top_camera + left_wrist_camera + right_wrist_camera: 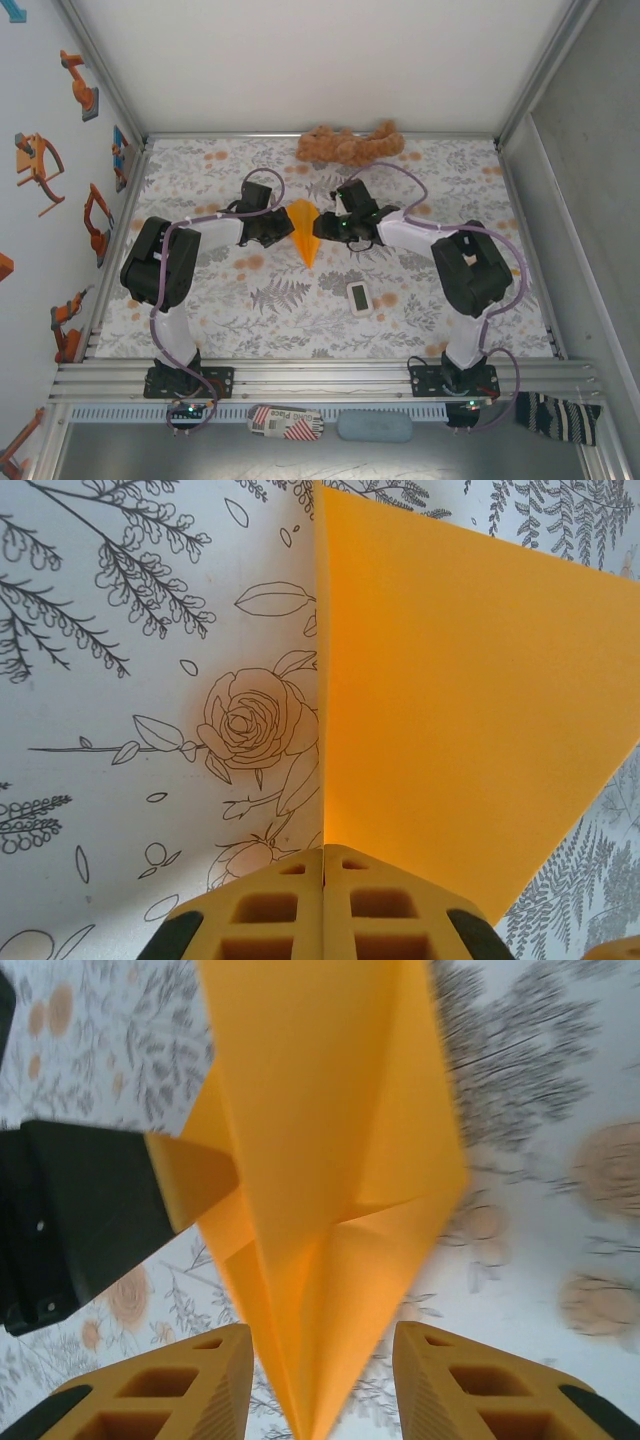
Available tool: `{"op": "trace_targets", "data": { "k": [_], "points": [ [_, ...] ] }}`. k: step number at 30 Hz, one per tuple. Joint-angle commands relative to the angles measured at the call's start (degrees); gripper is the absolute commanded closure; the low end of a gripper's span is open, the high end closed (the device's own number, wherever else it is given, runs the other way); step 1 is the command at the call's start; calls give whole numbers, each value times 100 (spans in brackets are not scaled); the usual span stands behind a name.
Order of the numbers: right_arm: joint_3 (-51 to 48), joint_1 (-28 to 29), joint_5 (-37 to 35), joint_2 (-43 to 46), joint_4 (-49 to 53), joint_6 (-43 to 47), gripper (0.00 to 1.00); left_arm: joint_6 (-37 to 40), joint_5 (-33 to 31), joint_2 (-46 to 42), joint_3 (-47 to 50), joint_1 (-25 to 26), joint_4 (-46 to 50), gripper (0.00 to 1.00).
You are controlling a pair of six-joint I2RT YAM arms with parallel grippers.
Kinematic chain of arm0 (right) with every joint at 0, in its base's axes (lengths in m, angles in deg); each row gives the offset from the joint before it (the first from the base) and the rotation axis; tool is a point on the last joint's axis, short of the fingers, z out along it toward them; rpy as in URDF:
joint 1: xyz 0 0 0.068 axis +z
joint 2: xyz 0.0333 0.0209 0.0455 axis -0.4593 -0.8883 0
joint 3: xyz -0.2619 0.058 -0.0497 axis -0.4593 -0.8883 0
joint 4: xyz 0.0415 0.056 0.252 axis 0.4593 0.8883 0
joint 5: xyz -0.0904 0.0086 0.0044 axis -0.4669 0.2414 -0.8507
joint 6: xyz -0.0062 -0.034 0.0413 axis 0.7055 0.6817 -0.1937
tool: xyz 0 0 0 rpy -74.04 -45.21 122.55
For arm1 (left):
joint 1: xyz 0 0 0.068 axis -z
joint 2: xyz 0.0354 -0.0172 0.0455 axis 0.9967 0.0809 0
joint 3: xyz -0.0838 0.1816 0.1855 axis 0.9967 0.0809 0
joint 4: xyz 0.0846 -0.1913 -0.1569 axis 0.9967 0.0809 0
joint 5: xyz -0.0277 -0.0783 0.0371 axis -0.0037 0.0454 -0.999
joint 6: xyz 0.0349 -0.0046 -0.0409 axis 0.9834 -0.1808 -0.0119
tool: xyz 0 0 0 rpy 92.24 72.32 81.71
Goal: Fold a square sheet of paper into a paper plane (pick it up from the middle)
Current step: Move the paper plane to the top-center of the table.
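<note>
From above, the pointed orange folded paper plane (305,238) is mid-way across the floral-print table (250,310), between the left pincer (287,228) and the right pincer (320,226). The left wrist view has the left pincer (323,855) clamped together on the plane's edge. In the right wrist view the right pincer (322,1350) stands apart, the plane's narrow end between its yellow fingers (200,1380).

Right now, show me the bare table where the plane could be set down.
Free: the near strip of table between the left arm's base and the white device; also the far corners either side of the plush toy. Crowded: the middle, where the left gripper and right gripper meet at the paper plane.
</note>
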Motion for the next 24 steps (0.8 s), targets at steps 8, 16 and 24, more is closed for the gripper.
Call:
{"op": "trace_targets", "data": {
  "k": [8, 16, 24],
  "points": [
    [863, 337, -92, -766, 567, 483, 54, -77, 143, -67, 123, -39, -79, 96],
    [1114, 463, -111, -980, 775, 639, 53, -99, 231, -81, 127, -63, -145, 96],
    [1169, 523, -355, -1052, 967, 717, 52, -173, 385, -73, 178, -114, -281, 95]
  ]
}}
